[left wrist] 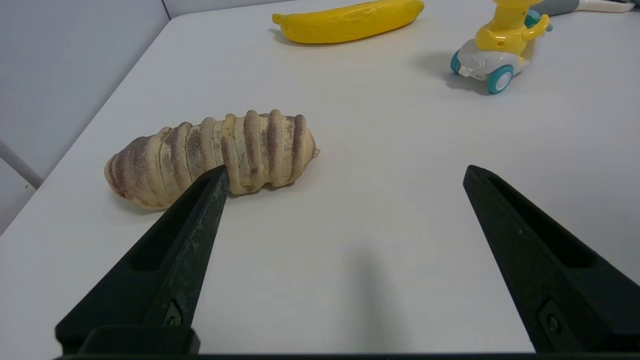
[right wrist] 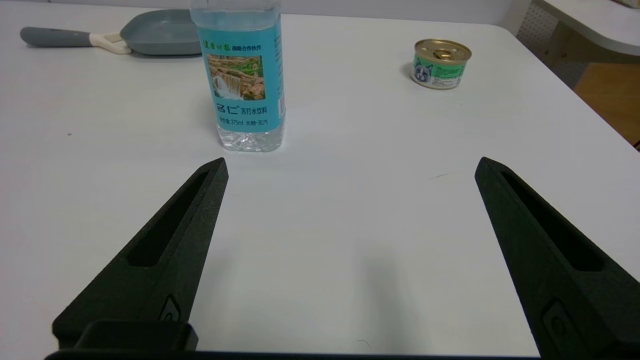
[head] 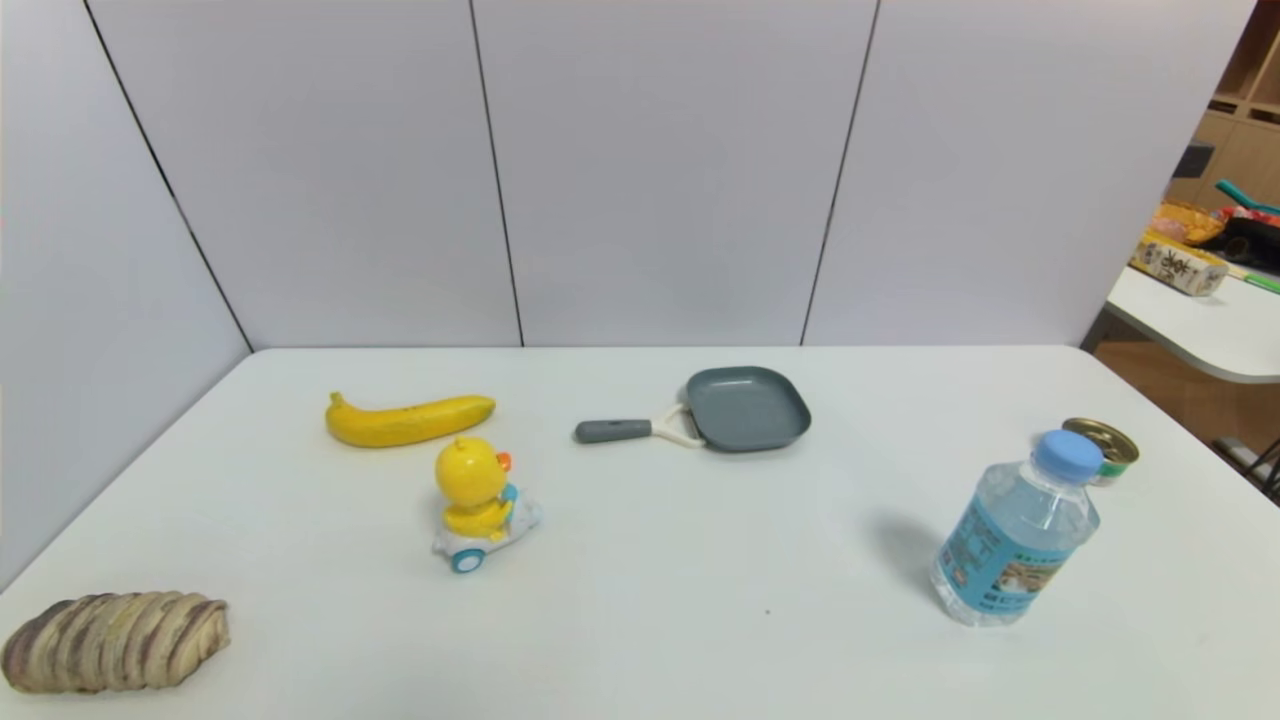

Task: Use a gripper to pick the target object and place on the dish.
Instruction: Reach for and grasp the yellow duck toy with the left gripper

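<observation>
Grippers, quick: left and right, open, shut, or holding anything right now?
Left gripper: open, holding nothing, above the table near the bread loaf.
Right gripper: open, holding nothing, short of the water bottle.

On the table [head: 640, 600], the duck toy [head: 480, 505] stood just in front of the banana [head: 410, 420], with the toy frying pan [head: 745, 408] to their right. The bread loaf [head: 115, 642] lay at the near left. Far right, the water bottle [head: 1020, 530] stood before the tin can [head: 1105, 448].
</observation>
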